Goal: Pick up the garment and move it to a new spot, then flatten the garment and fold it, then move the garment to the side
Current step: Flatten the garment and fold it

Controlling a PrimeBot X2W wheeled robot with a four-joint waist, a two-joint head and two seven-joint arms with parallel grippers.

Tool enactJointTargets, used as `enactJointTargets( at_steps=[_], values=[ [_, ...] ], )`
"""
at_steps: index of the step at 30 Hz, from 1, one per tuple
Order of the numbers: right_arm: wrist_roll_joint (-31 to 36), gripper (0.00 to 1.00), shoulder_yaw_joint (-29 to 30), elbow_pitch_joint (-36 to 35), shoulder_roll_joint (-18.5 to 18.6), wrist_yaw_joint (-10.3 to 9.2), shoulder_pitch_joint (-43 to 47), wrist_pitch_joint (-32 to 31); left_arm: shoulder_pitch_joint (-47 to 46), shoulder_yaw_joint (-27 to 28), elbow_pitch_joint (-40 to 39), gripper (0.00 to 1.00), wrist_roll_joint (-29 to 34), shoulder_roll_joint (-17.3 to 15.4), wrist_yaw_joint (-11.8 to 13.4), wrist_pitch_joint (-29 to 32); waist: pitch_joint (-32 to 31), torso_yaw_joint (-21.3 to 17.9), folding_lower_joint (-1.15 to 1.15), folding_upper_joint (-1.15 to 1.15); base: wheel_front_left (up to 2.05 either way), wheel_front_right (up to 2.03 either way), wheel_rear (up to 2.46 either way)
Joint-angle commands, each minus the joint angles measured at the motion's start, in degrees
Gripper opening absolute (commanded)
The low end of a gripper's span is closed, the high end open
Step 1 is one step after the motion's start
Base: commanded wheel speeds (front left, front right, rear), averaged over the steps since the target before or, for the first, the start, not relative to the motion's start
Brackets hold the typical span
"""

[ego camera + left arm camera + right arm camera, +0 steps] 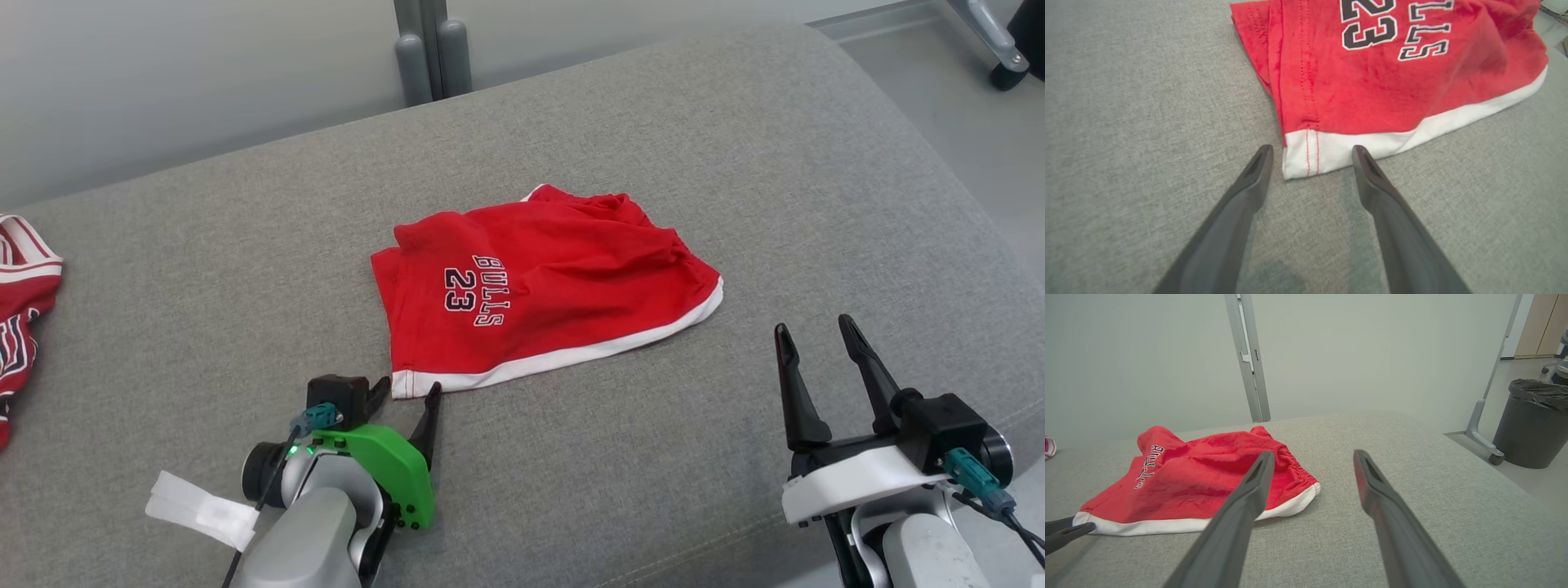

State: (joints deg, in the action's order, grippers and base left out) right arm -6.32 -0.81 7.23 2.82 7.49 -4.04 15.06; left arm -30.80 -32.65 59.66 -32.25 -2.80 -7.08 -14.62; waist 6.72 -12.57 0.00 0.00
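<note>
The left wrist view shows the near left corner of the red shorts (1392,90) up close. You can see the red stitches running down onto the white band, and the dark "23" with white edges. The left claw (1311,159) is wide open with nothing in it. That white corner sits just between its two finger tips.

The head view shows more. The shorts (539,286) lie in the middle of the worktop (735,147). The left claw (406,396) is at their near left corner. The right claw (816,329) is at the near right, well apart from the shorts. It is wide open too and holds nothing. Another red and white striped cloth (20,310) lies at the far left edge.

The right wrist view looks low across the worktop, past the right claw (1312,457). It shows a dark bin (1531,424) with a black bag, standing on the floor to the right. The left claw (1065,533) peeks in at the white band.

The worktop is covered in soft grey cloth. Behind it is a pale wall with a grey post (1247,355).

The shorts (1200,477) are red with a white band along the near edge. They say "BULLS 23". They are rumpled and bunched at the far side.
</note>
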Motion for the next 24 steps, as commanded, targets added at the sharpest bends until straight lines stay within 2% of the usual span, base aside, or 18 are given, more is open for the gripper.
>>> enactJointTargets(
  at_steps=[1, 12, 14, 15, 16, 24],
  values=[
    [-0.2, 1.0, 0.0, 0.1, 0.2, 0.01, -0.7, 0.2, -0.9, -0.4, -0.1, 1.0, -0.5, -0.2, -0.1, -0.2, 0.1, -0.1, 0.0, 0.0, 0.0, 0.0, 0.0],
    [-0.2, 1.0, -0.2, 0.2, 0.1, 0.01, -1.0, 0.2, -1.7, -2.8, 0.0, 0.99, -2.6, -0.2, -0.3, -0.6, 0.5, -1.2, 0.0, 0.0, 0.0, 0.0, 0.0],
    [-0.1, 1.0, -0.1, 0.1, 0.1, 0.01, -0.9, 0.2, -1.7, -2.5, 0.3, 0.46, -2.8, -0.2, -0.2, -0.6, 0.5, -1.3, 0.0, 0.0, 0.0, 0.0, 0.0],
    [0.0, 1.0, 0.0, 0.1, 0.1, 0.01, -0.9, 0.2, -1.7, -2.4, 0.4, 0.3, -2.8, -0.2, -0.2, -0.6, 0.5, -1.3, 0.0, 0.0, 0.0, 0.0, 0.0],
    [0.1, 1.0, 0.1, 0.0, 0.1, 0.01, -0.8, 0.2, -1.6, -2.2, 0.5, 0.0, -2.9, -0.2, -0.3, -0.6, 0.5, -1.3, 0.0, 0.0, 0.0, 0.0, 0.0],
    [0.4, 1.0, 0.9, 0.2, 0.1, 0.01, -0.2, 0.2, 0.1, -0.3, -1.4, 0.0, -2.4, -0.2, 0.3, -0.6, 0.0, -0.1, 0.0, 0.0, 0.0, 0.0, 0.0]
  ],
)
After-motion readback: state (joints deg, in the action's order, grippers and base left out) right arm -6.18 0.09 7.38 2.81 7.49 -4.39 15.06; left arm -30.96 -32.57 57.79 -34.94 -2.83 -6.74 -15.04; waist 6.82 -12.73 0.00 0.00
